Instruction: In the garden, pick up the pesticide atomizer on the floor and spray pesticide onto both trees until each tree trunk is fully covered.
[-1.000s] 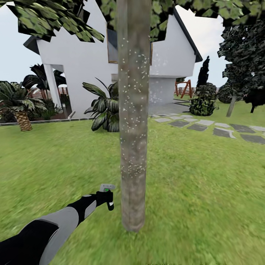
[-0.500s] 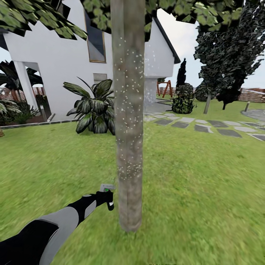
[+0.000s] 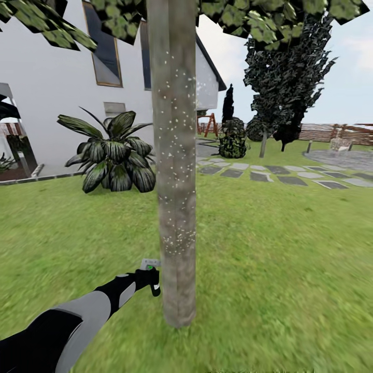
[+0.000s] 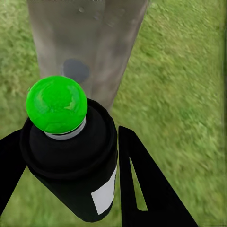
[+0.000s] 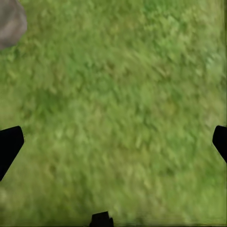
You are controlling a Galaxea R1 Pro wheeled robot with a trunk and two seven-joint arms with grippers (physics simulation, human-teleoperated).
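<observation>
Pesticide atomizer (image 4: 71, 156) clamped in left gripper (image 3: 150, 280), beside speckled tree trunk (image 3: 173, 155).

Left arm (image 3: 77, 318) — glossy black shell, grey panels — ending in black fingers (image 4: 146, 189).

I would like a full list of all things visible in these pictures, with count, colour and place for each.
Tree trunk: one, grey-brown, dotted with white specks, centre foreground on the lawn.
Lawn: one, green, all around the trunk.
House: one, white, behind the trunk at left.
Broad-leaf plant: one, dark green, before the house wall.
Stepping stones: several, grey, across the grass at right.
Fence: one, brown, far right.
Dark trees: a cluster, dark green, right background.
Sprayer: one, black body with green top, beside the trunk's lower part.
Left pincer: one, black, shut on the sprayer.
Right pincer: one, black tips, open over grass.
</observation>
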